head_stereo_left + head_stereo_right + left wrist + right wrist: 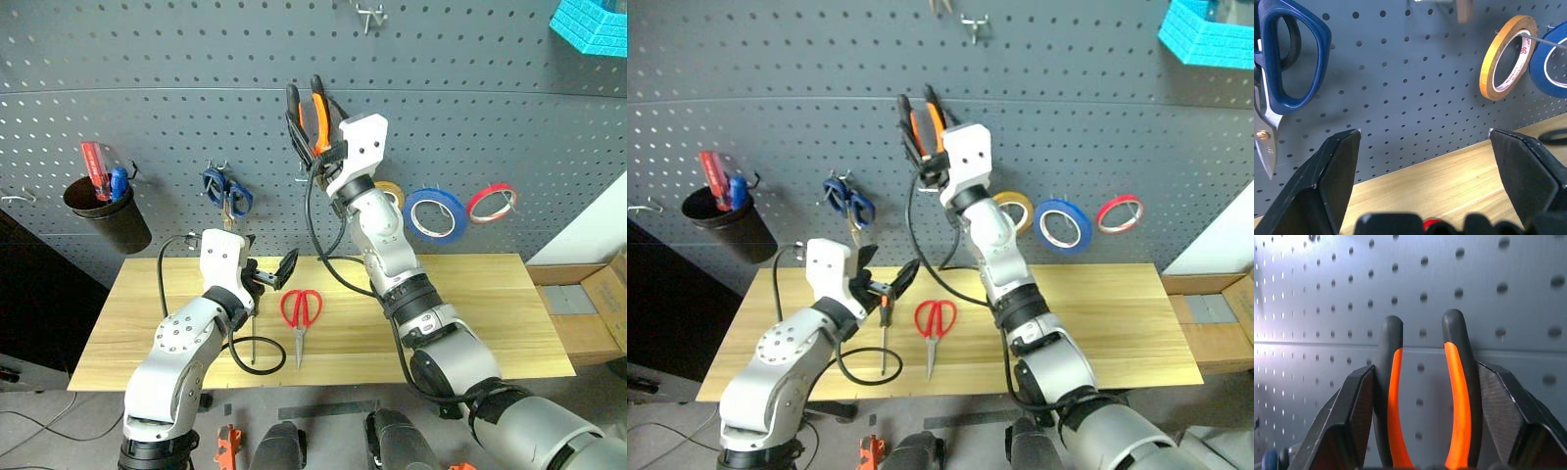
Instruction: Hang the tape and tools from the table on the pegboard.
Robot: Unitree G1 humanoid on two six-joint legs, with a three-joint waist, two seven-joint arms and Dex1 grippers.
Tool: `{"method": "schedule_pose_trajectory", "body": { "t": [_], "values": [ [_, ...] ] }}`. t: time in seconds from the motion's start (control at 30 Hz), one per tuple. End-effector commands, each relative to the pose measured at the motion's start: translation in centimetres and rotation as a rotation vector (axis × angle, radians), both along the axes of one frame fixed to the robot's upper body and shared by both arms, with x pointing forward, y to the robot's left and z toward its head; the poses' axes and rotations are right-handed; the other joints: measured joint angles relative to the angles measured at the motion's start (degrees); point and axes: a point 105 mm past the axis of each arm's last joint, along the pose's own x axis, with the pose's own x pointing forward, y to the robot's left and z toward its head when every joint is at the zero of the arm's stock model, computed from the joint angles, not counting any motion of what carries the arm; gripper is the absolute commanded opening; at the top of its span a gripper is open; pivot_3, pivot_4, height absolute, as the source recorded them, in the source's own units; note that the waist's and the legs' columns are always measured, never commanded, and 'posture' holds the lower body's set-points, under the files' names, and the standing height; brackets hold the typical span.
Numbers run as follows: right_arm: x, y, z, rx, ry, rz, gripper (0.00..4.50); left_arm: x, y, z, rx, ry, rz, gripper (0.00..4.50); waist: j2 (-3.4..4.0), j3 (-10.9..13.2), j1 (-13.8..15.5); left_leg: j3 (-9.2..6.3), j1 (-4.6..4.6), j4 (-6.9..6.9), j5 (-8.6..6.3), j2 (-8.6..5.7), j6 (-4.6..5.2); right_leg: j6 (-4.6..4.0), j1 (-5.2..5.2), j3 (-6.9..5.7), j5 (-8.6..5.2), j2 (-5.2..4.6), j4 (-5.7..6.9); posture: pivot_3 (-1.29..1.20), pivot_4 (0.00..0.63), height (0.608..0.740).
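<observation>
Right gripper (315, 147) raised against the pegboard (470, 98) at centre frame, clamped on the pliers (306, 116), both black fingers (1354, 421) pressed to the outer sides of the orange-and-black handles, which stick up above the claw, close to the perforated panel. Left gripper (272, 276) lower, at centre left above the table (490, 313), spread wide with nothing between its fingers (1332, 176), aimed at the board's lower edge.

Red-handled scissors (301, 313) flat on the pale wood top at centre, blades pointing toward the bottom of the frame. Slim screwdriver (885, 333) just left of them, orange-and-black handle under the left claw, shaft running toward the near edge, crossed by a black cable loop (257, 354).

Blue tape (435, 214) already on a hook at right of centre, between the yellow roll (1015, 209) on its left, partly hidden by the right arm, and the red-pink roll (492, 202) on its right. Blue-handled scissors (227, 193) hanging on the board at centre left. Black cup (108, 215) at far left on the board, holding a red-handled screwdriver (95, 169). Cyan basket (591, 24) in the upper right corner.
</observation>
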Motion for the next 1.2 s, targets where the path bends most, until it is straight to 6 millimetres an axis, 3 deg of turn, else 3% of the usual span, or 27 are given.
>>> {"method": "schedule_pose_trajectory", "body": {
  "t": [0.03,0.33,0.83,1.0,1.2],
  "values": [
    [-2.3,0.9,4.7,0.114,-0.127,0.063,2.65,0.0,-0.1,1.2,-0.002,-0.054,-0.007,4.5,0.0,0.0,0.0,0.0,0.0,0.0,0.0,0.0,0.0,0.0,0.0,0.0,0.0,0.0,0.0,0.1,0.157,0.74],
    [-2.7,1.8,5.4,0.126,-0.112,0.109,2.65,0.0,-0.1,1.5,0.001,-0.063,-0.015,4.5,0.0,0.0,0.1,0.0,-0.02,-0.01,0.0,-0.01,-0.01,0.0,0.0,-0.02,0.0,0.0,-0.05,0.1,0.141,0.74],
    [-3.7,1.2,8.2,0.16,-0.173,0.117,2.65,0.6,-0.3,1.6,-0.004,-0.076,-0.027,4.5,-0.02,0.0,0.1,0.0,-0.02,-0.01,0.01,-0.01,-0.02,0.0,-0.02,-0.03,0.0,0.0,-0.03,0.08,0.119,0.74],
    [-3.1,1.4,7.1,0.151,-0.142,0.112,2.65,0.6,-0.2,1.7,-0.004,-0.081,-0.025,4.5,-0.04,-0.1,0.1,0.02,-0.03,0.0,0.01,-0.02,-0.02,0.0,-0.01,-0.03,0.0,0.0,-0.02,0.09,0.118,0.74],
    [-1.2,1.9,2.7,0.091,-0.046,0.087,2.65,0.4,-0.2,1.8,-0.004,-0.081,-0.027,4.5,-0.04,-0.1,0.1,0.03,-0.02,0.0,0.01,-0.03,-0.02,0.0,-0.01,-0.02,0.0,0.0,-0.01,0.11,0.131,0.74]
  ]
}}
